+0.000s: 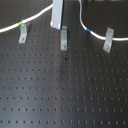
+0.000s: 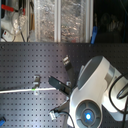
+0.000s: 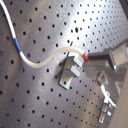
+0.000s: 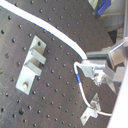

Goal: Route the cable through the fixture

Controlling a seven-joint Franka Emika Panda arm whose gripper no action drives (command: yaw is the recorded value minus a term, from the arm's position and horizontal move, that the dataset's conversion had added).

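From my seat I see the black perforated metal counter (image 1: 65,95) carrying three small upright grey metal clip brackets in a row across the first exterior view: one at that view's left (image 1: 23,34), one in the middle (image 1: 63,39) and one at the first exterior view's right (image 1: 107,40).

The long thin white flexible cable (image 1: 82,22) comes in from the first exterior view's left edge, and its short green band (image 1: 20,23) sits right at the slotted top of the left bracket. It rises toward the broad grey metal finger of the claw (image 1: 57,13), which hangs just above the middle bracket. On the other side the cable drops in a curve, shows its short blue band (image 1: 88,31) between the middle and right brackets, and runs past the top of the right bracket to the picture's edge.

In the first wrist view the claw (image 3: 86,58) is clenched on the cable (image 3: 47,57) away from a bracket (image 3: 70,71); the cable's end meets the finger tips well to the right of that bracket, but I cannot tell whether it sits in the slot. The blue band (image 3: 18,46) lies well along the cord from there.

In the second exterior view the white robot arm (image 2: 95,95) fills the lower right, and the cable (image 2: 25,90) runs along the counter to it.
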